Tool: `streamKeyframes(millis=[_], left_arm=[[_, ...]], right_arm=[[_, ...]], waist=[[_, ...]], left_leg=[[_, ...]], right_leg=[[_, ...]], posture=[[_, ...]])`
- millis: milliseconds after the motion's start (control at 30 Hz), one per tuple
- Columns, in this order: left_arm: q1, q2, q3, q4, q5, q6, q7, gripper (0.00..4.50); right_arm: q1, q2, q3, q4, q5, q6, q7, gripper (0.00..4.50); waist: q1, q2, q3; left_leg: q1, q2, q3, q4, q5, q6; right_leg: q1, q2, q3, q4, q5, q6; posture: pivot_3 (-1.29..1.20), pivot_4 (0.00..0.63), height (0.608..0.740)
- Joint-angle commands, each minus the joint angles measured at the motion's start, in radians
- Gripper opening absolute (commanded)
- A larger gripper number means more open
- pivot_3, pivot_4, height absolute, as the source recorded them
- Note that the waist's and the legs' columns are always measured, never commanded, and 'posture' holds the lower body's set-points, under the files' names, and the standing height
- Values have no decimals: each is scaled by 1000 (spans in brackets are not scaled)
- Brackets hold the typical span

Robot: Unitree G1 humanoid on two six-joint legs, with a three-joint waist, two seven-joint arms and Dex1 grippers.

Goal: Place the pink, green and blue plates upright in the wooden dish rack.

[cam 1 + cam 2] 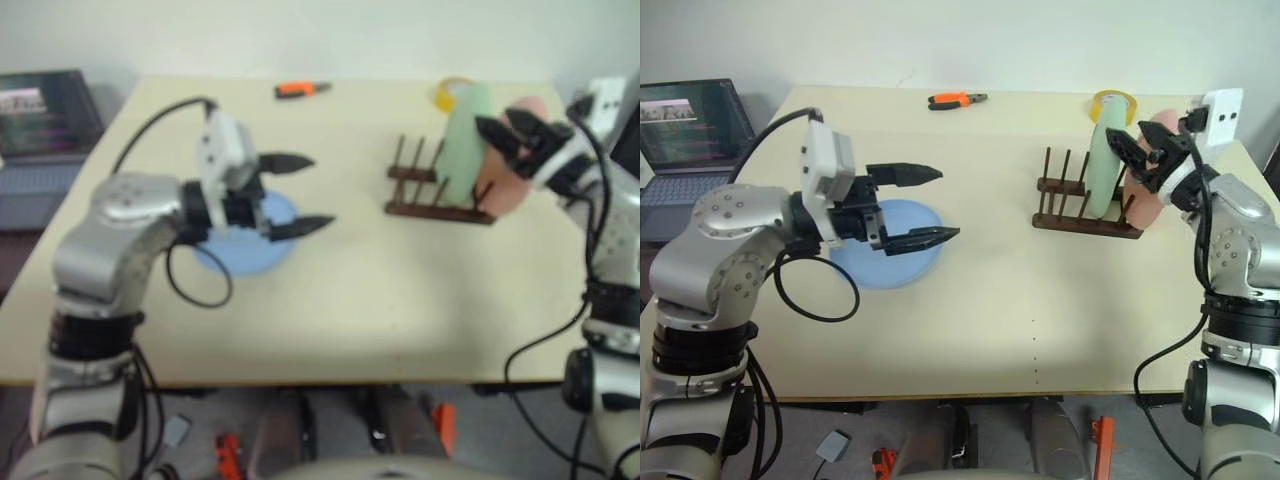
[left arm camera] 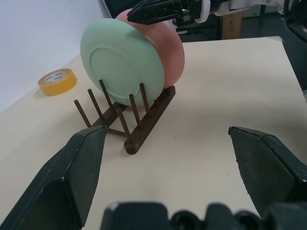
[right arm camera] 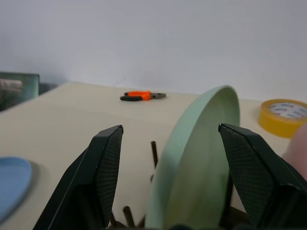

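Right eye view, near to far: left gripper (image 1: pixel 930 205) wide open over flat light blue round plate (image 1: pixel 885 257); mint green plate (image 1: pixel 1104 168) and salmon pink plate (image 1: pixel 1150 195) upright in dark wooden rack (image 1: pixel 1085 215), right gripper (image 1: pixel 1140 138) open around green rim.

Mint green plate (image 1: pixel 1106 168), salmon pink plate (image 1: pixel 1147 205), light blue plate (image 1: pixel 890 257), dark brown rack (image 1: pixel 1080 205), yellow tape roll (image 1: pixel 1113 104)

Orange-handled pliers (image 1: pixel 956 100) lie flat near the table's (image 1: pixel 1040 320) far edge, about midway along it. A yellow tape roll (image 1: pixel 1113 103) lies flat towards the far right corner, well apart from the pliers. Off the table's left edge sits an open laptop (image 1: pixel 688 125), screen lit. A white block (image 1: pixel 1218 112) sits on the right arm's wrist.
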State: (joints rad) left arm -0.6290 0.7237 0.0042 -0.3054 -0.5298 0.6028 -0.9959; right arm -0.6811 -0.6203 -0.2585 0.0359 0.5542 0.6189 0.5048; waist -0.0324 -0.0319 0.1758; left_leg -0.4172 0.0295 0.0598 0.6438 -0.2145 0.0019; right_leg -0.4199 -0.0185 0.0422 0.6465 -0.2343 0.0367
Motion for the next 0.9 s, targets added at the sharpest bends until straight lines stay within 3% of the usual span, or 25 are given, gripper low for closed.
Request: streamKeyframes(millis=[33,200,300,467,667,800,900], left_arm=[[-19,8,11,-17,-6,-15,-7,4500],[-24,12,14,-10,-3,-17,-10,4500],[-33,31,38,-4,3,-20,-6,4500],[-46,65,111,-42,-64,13,-3,4500],[14,193,202,34,-36,61,25,4500],[42,279,174,160,62,158,123,4500],[18,290,154,258,111,241,194,4500]], right_arm=[[-10,-30,-9,-46,-28,-42,19,3442],[-17,-75,-13,-47,-57,-58,56,3442],[-15,-163,-12,-96,-49,-34,143,3442],[33,-269,-55,-232,123,66,341,3442],[18,-217,27,-353,227,122,376,3442],[21,-128,153,-377,203,131,349,3442],[15,-40,230,-391,197,149,308,3442]], waist=[[0,0,0],[1,0,0],[1,0,0],[0,0,0],[-8,0,0],[-8,0,0],[-3,-1,0]], left_leg=[[0,0,0,0,0,0],[0,0,0,0,0,0],[0,0,0,0,0,0],[0,1,-1,-1,0,0],[2,2,-1,0,0,0],[2,1,0,1,0,0],[1,1,0,1,0,0]], right_leg=[[0,0,0,0,0,0],[0,0,0,0,0,0],[0,0,0,0,0,0],[0,0,-1,-1,-1,-1],[0,0,-1,1,-1,-1],[0,0,0,2,-1,-2],[0,0,-1,1,-1,-1]], posture=[[0,150,740],[0,150,740],[0,150,740],[0,150,740],[0,150,740],[0,150,740],[0,150,740]])
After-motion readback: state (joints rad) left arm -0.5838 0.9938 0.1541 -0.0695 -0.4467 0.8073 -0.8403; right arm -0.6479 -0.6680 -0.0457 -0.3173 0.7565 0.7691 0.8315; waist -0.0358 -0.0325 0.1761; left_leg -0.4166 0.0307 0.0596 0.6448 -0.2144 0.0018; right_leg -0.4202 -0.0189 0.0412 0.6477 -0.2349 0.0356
